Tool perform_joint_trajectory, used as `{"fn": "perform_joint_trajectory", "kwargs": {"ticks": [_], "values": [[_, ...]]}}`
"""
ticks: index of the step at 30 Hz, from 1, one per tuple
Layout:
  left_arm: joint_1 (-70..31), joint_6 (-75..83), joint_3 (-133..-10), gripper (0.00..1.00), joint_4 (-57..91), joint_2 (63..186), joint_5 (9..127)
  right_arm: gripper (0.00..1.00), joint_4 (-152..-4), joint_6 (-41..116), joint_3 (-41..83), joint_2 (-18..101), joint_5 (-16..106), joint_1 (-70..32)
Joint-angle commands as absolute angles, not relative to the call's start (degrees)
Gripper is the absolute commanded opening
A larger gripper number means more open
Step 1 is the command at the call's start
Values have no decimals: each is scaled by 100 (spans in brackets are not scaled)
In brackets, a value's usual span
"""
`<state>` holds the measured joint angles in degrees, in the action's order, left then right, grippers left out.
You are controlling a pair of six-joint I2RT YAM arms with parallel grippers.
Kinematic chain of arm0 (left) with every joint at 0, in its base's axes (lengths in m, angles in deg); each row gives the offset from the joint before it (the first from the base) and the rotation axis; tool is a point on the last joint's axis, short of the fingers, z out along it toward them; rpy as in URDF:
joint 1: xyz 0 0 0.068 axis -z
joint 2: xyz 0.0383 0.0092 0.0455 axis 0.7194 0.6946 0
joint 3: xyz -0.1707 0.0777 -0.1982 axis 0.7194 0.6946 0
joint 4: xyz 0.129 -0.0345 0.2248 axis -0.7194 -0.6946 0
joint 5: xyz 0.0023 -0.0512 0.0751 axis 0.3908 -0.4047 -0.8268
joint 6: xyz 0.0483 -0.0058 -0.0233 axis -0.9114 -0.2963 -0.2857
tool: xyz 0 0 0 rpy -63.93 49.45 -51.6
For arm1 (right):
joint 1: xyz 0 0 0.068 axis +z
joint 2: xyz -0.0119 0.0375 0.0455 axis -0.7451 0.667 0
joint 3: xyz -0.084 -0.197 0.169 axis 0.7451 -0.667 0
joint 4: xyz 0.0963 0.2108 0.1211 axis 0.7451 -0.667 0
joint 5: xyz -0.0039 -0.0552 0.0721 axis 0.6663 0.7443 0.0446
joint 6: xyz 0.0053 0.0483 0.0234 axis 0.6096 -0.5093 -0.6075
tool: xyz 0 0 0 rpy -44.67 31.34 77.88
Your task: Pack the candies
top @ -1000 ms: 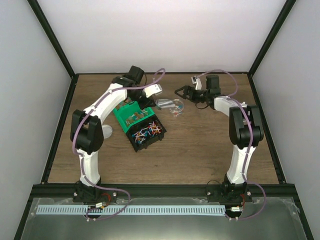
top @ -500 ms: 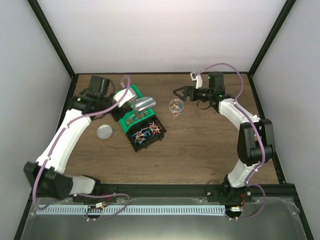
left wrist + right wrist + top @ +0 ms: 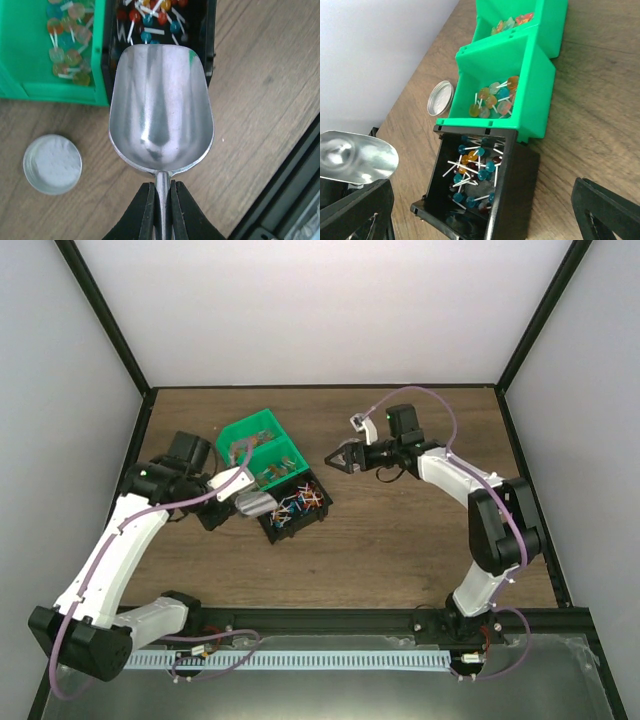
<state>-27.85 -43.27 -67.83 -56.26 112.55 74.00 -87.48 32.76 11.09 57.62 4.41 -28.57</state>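
Round silver lid (image 3: 52, 164) lower left at left wrist, unseen overhead. Left gripper (image 3: 161, 187) clamps shiny metal scoop (image 3: 160, 110), right gripper (image 3: 340, 457) agape. Candies (image 3: 470, 167) tiny: red, blue, orange, white-sticked.

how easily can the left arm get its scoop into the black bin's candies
Probably yes: the left gripper grips the scoop by its handle, its lip at the open edge of the black bin, and nothing covers the candies.

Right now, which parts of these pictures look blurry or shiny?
Left wrist view: glare streaks down the metal scoop, and the sweets in the green bin look soft. Right wrist view: the scoop at the left edge is shiny. Top view: even light, faint shadows.
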Motion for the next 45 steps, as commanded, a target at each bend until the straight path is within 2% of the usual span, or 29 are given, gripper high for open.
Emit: {"fn": "perform_joint_trajectory", "kwargs": {"ticks": [1, 17, 39, 45], "values": [[-2667, -4256, -6948, 4, -6270, 11450, 6863, 100, -8801, 3360, 1004, 5708, 397, -2669], [-1105, -3162, -7796, 4, -6601, 12774, 5119, 100, -8571, 3308, 590, 5755, 304, -2589], [-652, -3182, -8177, 4, -6592, 14285, 4419, 99, -8196, 3035, 373, 5945, -23, -2303], [-649, -3170, -8325, 4, -6579, 14638, 4557, 95, -8120, 2982, 303, 5992, -18, -2303]]}}
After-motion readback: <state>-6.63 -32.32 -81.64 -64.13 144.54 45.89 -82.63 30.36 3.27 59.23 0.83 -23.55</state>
